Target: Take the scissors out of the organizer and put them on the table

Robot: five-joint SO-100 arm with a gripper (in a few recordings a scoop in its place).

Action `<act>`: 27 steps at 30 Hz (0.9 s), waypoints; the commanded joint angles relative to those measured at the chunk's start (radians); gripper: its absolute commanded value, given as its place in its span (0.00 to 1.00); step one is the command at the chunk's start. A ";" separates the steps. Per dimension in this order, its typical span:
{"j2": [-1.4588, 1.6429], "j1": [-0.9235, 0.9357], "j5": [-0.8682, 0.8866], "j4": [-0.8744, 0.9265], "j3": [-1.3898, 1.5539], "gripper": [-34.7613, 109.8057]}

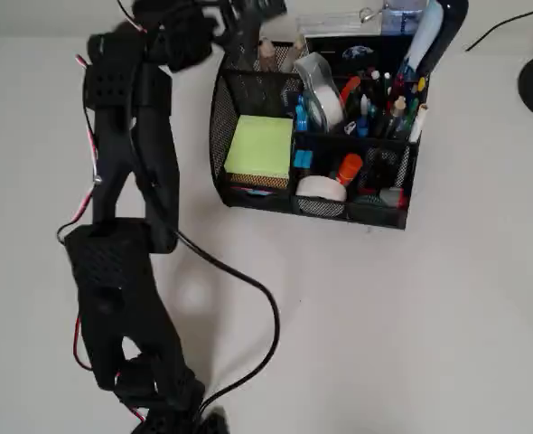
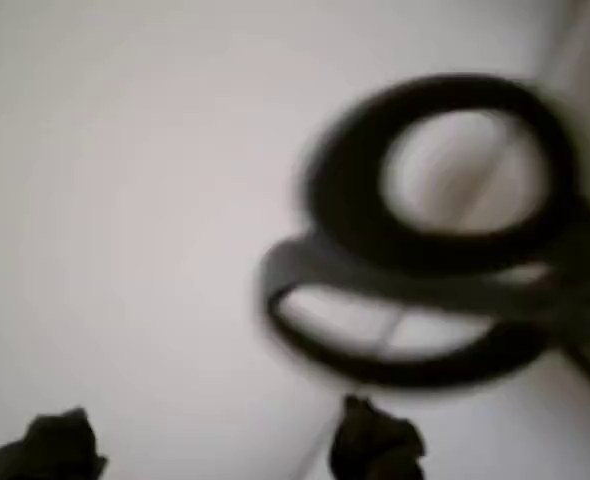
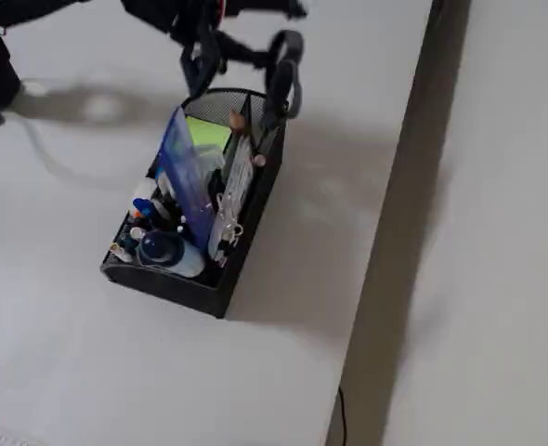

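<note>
2 blurred scissors [image 2: 445, 230] loops; blades hidden in organizer [image 3: 241, 209].

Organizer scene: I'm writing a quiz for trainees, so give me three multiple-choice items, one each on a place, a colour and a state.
1. In the overhead view, where in the black wire-mesh organizer is the lime-green sticky-note pad?
A. left-hand compartment
B. right-end compartment
C. on the tape roll

2. What colour are the loop handles of the metal scissors?
A. red
B. black
C. blue

3. How are the scissors placed?
A. lying flat on the pad
B. held in a person's hand
C. standing in the organizer, handles up

Answers:
1 A, the pad fills the left compartment.
2 B, the wrist view shows dark loops.
3 C, the fixed view shows the handles above the rim.
</note>
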 commanded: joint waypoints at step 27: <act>-0.196 0.032 0.006 -0.186 -0.161 0.46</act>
